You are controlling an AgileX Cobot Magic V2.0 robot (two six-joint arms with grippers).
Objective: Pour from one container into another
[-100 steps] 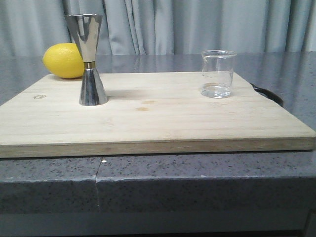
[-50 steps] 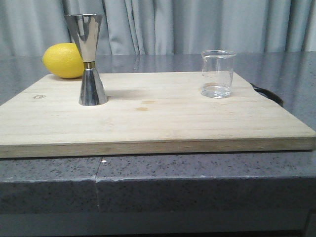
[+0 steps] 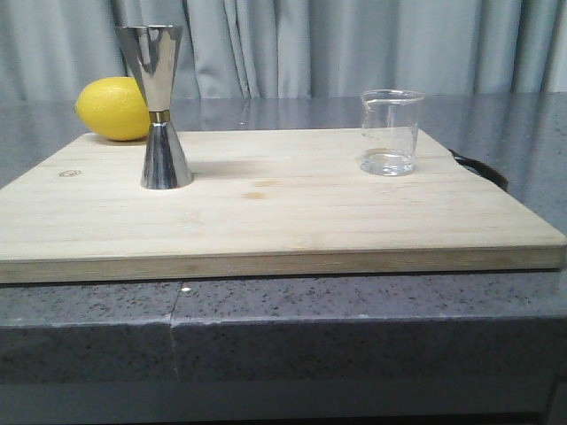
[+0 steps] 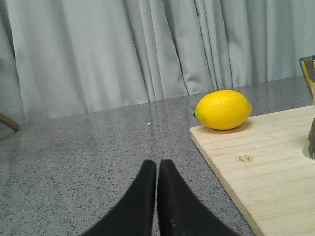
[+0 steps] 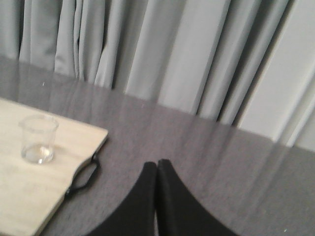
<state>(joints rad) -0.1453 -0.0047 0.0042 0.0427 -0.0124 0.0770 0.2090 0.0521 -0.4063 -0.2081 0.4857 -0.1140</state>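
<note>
The clear glass beaker [image 3: 391, 132] stands upright on the right part of the wooden board [image 3: 266, 212], with a little clear liquid at its bottom; the right wrist view shows the beaker [image 5: 38, 139] too. The steel hourglass jigger [image 3: 161, 106] stands upright on the board's left part, and its edge [image 4: 309, 108] shows in the left wrist view. My left gripper [image 4: 157, 163] is shut and empty over the grey counter, off the board's left side. My right gripper [image 5: 157, 163] is shut and empty over the counter, off the board's right side. Neither gripper shows in the front view.
A yellow lemon [image 3: 113, 109] lies at the board's far left corner, behind the jigger; the left wrist view also catches the lemon [image 4: 223, 109]. The board has a black handle [image 5: 82, 179] on its right end. Grey curtains [image 3: 354, 44] hang behind the speckled counter [image 3: 354, 310].
</note>
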